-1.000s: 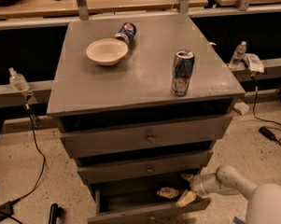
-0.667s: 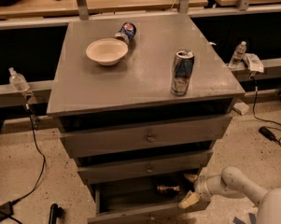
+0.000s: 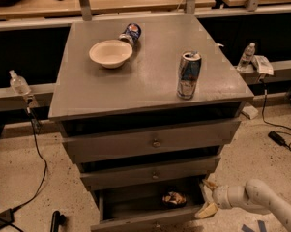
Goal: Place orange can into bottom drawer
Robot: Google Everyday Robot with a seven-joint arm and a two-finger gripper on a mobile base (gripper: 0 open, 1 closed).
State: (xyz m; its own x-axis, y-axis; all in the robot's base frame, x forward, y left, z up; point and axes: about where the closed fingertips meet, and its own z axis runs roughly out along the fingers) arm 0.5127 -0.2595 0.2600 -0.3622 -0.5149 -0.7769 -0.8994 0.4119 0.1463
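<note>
**Gripper draws back, orange can left in the drawer**

Since a second ago the gripper (image 3: 207, 197) has slid to the right, off the orange can (image 3: 174, 198). It now hangs at the right end of the bottom drawer (image 3: 135, 222), near the can but clear of it. Its jaws stand apart with nothing between them, one pale finger (image 3: 206, 210) low by the drawer's front corner and the other above it. The white arm (image 3: 263, 202) reaches in from the lower right.

The orange can lies on the drawer floor, right of middle, dim in the shadow. The bottom drawer is pulled out. The two drawers above it, middle (image 3: 152, 174) and top (image 3: 154, 141), sit only a little forward.

On the cabinet top (image 3: 150, 88) nothing has shifted. A bowl (image 3: 110, 53) stands at the back left with a cola can (image 3: 130, 33) on its side just behind it. A tall can (image 3: 189, 75) stands upright towards the right edge.
</note>
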